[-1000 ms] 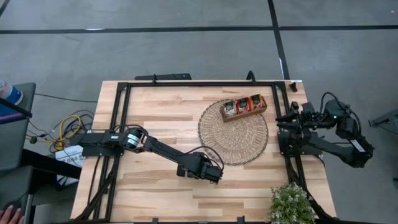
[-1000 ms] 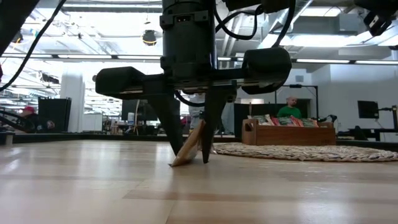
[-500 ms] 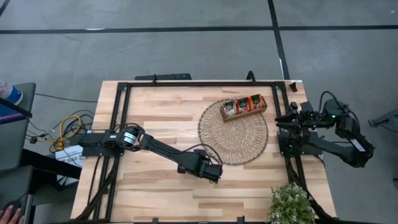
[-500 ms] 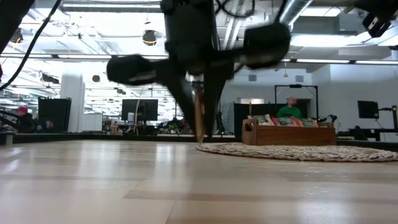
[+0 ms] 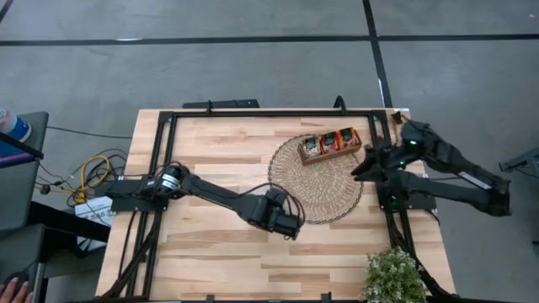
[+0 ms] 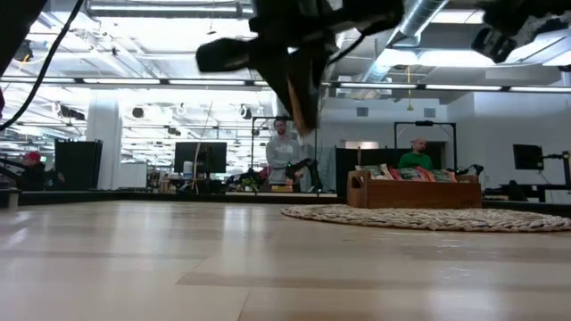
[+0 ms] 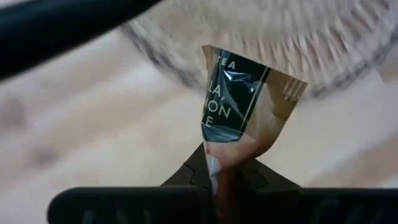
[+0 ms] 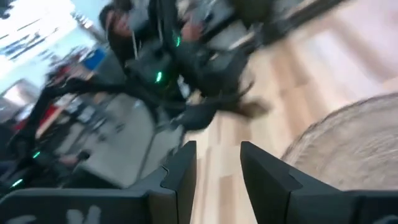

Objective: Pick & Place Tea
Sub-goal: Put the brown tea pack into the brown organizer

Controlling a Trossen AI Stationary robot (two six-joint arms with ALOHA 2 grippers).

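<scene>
One pale beige tea sachet [image 7: 244, 102] with dark print hangs clear of the table, with my left gripper [image 5: 290, 225] shut on it just off the near-left rim of the round wicker mat [image 5: 316, 178]. In the low view the sachet [image 6: 306, 109] shows edge-on under the fingers. On the mat's far part stands the wooden tray [image 5: 330, 144] with red and pale sachets upright in it. My right gripper [image 5: 357, 172] hovers open over the mat's right rim, and nothing is between its fingers [image 8: 186, 171]. My left gripper pinches the sachet by one corner [image 7: 219, 155] between its two fingers, only at their free ends. The fingers come from above, slanting down. The sachet sticks out past the fingertips, bent and creased, lifted clear of the table.
A potted plant [image 5: 394, 276] stands at the near right corner. Black frame rails [image 5: 160, 168] run along the table's left, far and right sides. Bare wood lies between the mat and the left rail. People and desks show in the room beyond.
My left gripper has shut on the sachet, which leaned on the table between its fingers, and has risen with it while rolling about its wrist; the sachet is now lifted clear. My right arm has swung out from its rest at the right edge toward the mat.
</scene>
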